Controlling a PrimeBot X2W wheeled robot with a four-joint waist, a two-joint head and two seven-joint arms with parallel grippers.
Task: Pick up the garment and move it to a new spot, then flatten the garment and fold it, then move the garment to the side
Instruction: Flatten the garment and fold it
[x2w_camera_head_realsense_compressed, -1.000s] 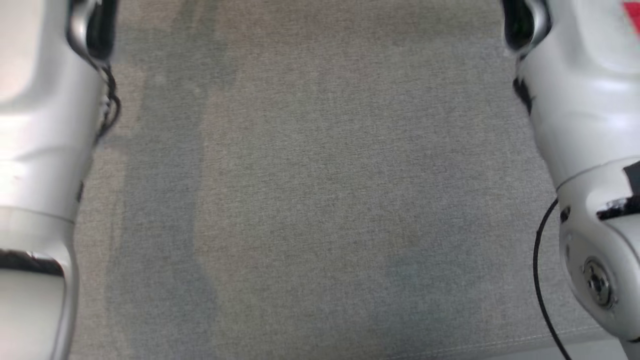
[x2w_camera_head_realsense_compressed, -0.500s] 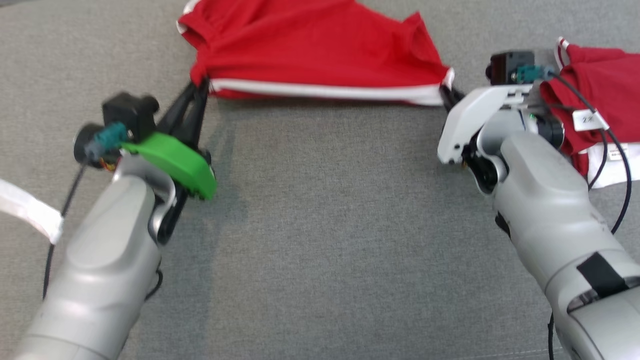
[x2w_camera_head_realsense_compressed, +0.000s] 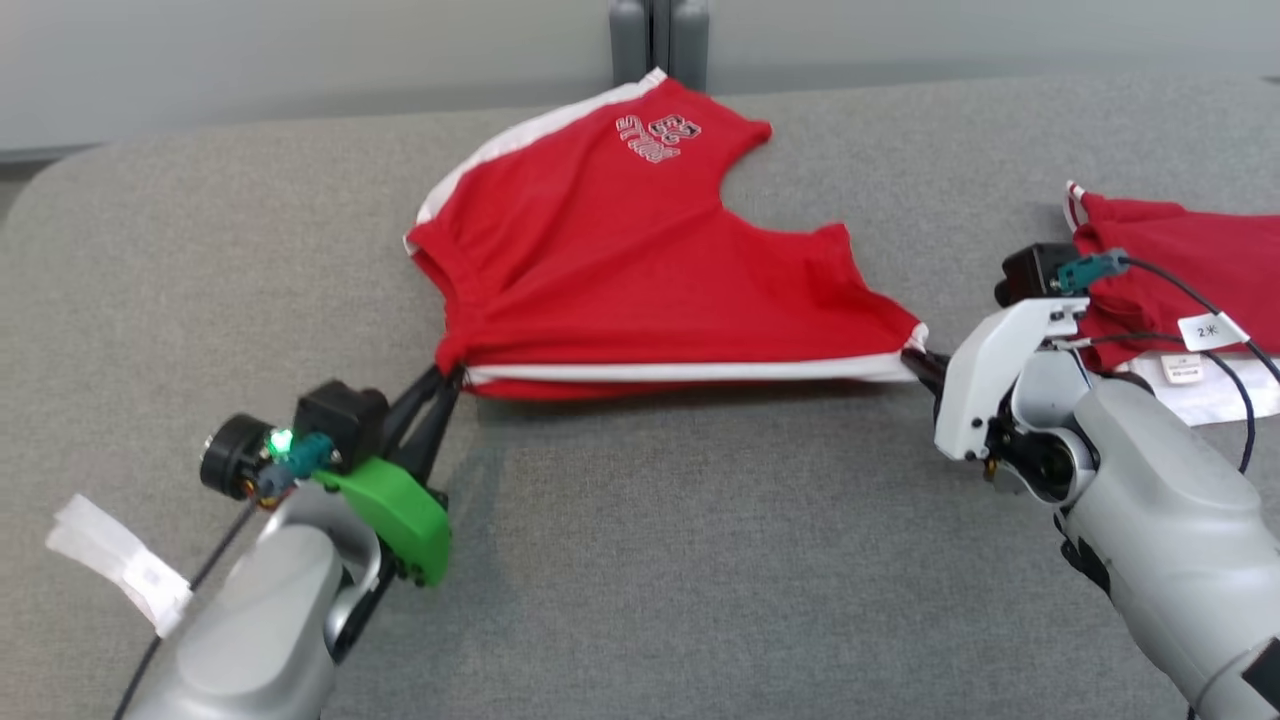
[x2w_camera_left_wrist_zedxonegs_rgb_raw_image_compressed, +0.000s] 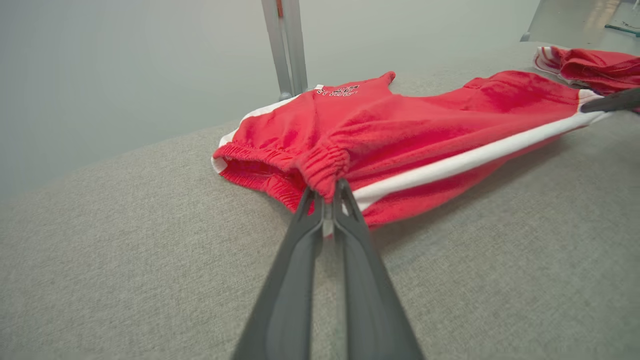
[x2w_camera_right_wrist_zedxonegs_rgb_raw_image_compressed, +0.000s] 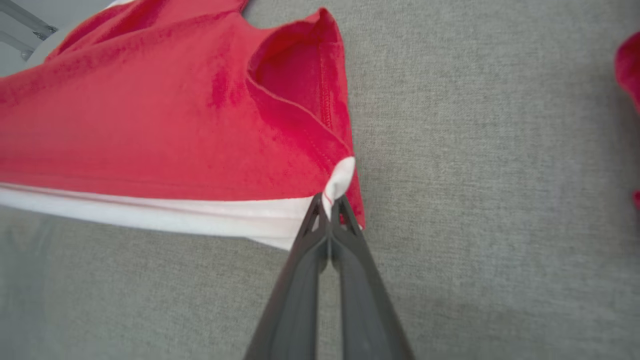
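Note:
The garment (x2w_camera_head_realsense_compressed: 640, 270) is a pair of red shorts with white side stripes and a white print, spread on the grey cushion. My left gripper (x2w_camera_head_realsense_compressed: 452, 374) is shut on the elastic waistband corner (x2w_camera_left_wrist_zedxonegs_rgb_raw_image_compressed: 326, 167) at its near left. At the near right end, my right gripper (x2w_camera_head_realsense_compressed: 912, 358) is shut on the white-trimmed leg-hem corner (x2w_camera_right_wrist_zedxonegs_rgb_raw_image_compressed: 340, 180). The white-striped near edge (x2w_camera_head_realsense_compressed: 690, 371) is stretched taut between the two grippers, slightly lifted off the cushion. The far part with the print (x2w_camera_head_realsense_compressed: 660, 128) lies near the cushion's back edge.
Another red and white garment (x2w_camera_head_realsense_compressed: 1180, 260) lies bunched at the right, behind my right arm, also seen as a red pile (x2w_camera_left_wrist_zedxonegs_rgb_raw_image_compressed: 595, 62) from the left wrist. A grey post (x2w_camera_head_realsense_compressed: 660, 40) stands behind the cushion (x2w_camera_head_realsense_compressed: 640, 560). A white tag (x2w_camera_head_realsense_compressed: 115, 560) hangs by my left forearm.
The head camera has tilted up, from bare cushion and forearms to the whole garment. Both grippers stay shut on the garment's near corners, the edge held taut between them.

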